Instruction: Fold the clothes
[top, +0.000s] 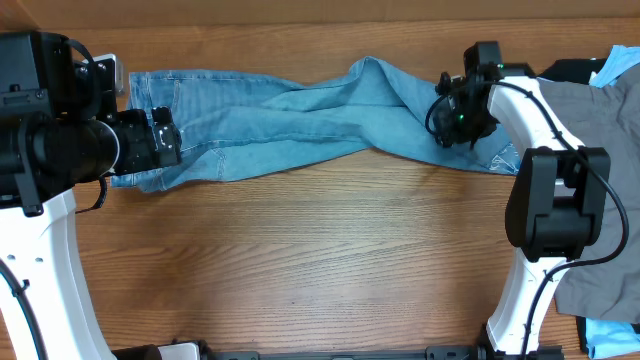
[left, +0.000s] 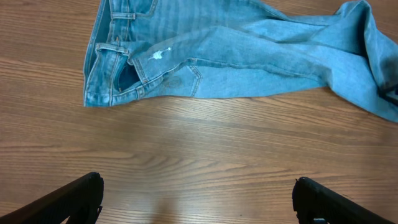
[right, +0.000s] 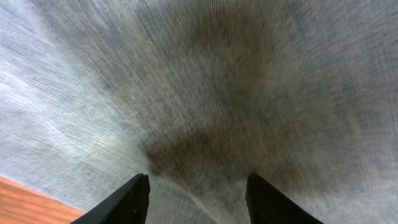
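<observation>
The jeans (top: 300, 125) lie stretched lengthwise along the far half of the counter (top: 320, 260), waistband (left: 99, 68) at the left and leg ends at the right, with a rumpled twist through the middle. No fold shows in them, so I judge the task barely begun. The legs need laying one over the other, then doubling up. At the far right edge grey trousers (top: 605, 115), a pale-blue garment (top: 622, 62) and a bit of a black garment (top: 568, 70) lie heaped and unfolded, so they are all left to do as well.

The left fingers (left: 74, 196) are spread fully apart with nothing between them, held over bare wood just near of the waistband. The right fingers (right: 134, 199) stand partly apart, down on the denim near the leg ends. Whether they have pinched any cloth I cannot tell.

Only the overhead view shows the full length of the jeans and the side heap. The left wrist view alone shows the open fly, the pocket and a small white mark (left: 158, 55). The right wrist view gives only the denim weave, close up.
</observation>
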